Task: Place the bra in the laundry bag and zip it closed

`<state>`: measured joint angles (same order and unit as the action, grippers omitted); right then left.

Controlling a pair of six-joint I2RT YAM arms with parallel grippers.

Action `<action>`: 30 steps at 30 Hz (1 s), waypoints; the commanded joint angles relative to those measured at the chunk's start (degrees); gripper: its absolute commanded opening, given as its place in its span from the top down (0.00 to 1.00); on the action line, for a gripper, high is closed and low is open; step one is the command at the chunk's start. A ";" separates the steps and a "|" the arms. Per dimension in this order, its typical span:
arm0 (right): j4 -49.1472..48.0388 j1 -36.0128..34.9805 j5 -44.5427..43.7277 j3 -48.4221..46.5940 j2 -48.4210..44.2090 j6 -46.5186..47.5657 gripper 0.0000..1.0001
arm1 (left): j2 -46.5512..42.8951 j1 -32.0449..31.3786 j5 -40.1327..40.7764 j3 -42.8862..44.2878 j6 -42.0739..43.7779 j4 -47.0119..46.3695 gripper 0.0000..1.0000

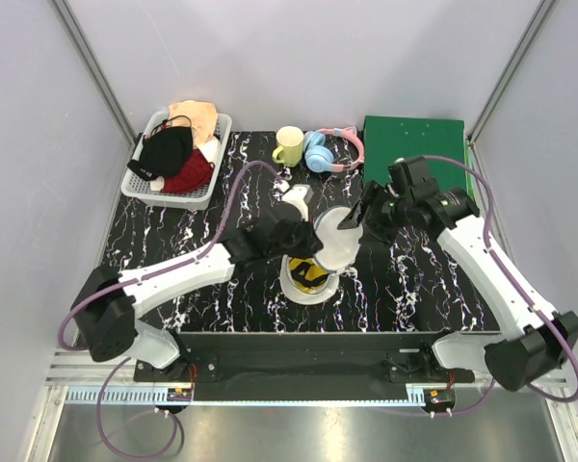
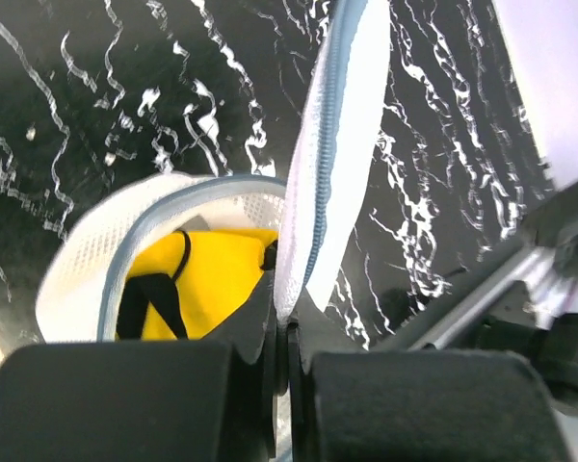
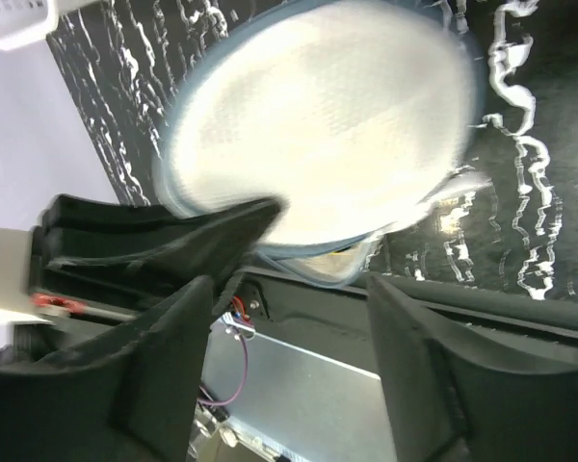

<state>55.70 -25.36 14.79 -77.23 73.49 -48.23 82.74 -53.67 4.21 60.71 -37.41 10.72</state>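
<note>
Bra: lying inside the lower half of the bag, black straps showing. Left gripper: pinching shut on the rim of the raised upper half, holding it on edge. Right gripper: hanging just beside that half, fingers standing apart.

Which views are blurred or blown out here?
Right wrist: the laundry bag is blurred and overexposed, mesh texture lost. Left wrist: the left gripper is soft up close, the bra and zipper fairly crisp. Top external: sharp, evenly lit.
</note>
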 commanded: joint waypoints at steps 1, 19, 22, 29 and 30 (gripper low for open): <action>-7.60 6.37 10.58 9.62 -5.46 2.09 0.20 | -6.35 3.65 -10.34 -4.71 -8.28 -2.98 1.00; -52.26 -1.17 24.24 42.07 -3.02 -27.18 0.19 | -13.83 10.87 -19.33 -23.26 -35.54 -16.34 1.00; -52.45 -1.97 22.31 43.13 -2.65 -28.85 0.30 | -15.32 10.95 -18.36 -23.62 -35.28 -15.73 1.00; -51.66 -2.14 22.04 46.99 -6.16 -32.53 0.38 | -18.23 11.22 -16.95 -24.41 -34.75 -13.89 1.00; -51.66 -2.23 21.87 48.13 -7.04 -33.15 0.36 | -18.49 11.31 -16.69 -24.67 -34.84 -14.06 1.00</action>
<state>5.65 -26.89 37.10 -31.68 69.97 -77.49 66.50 -42.57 -12.60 36.88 -71.00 0.30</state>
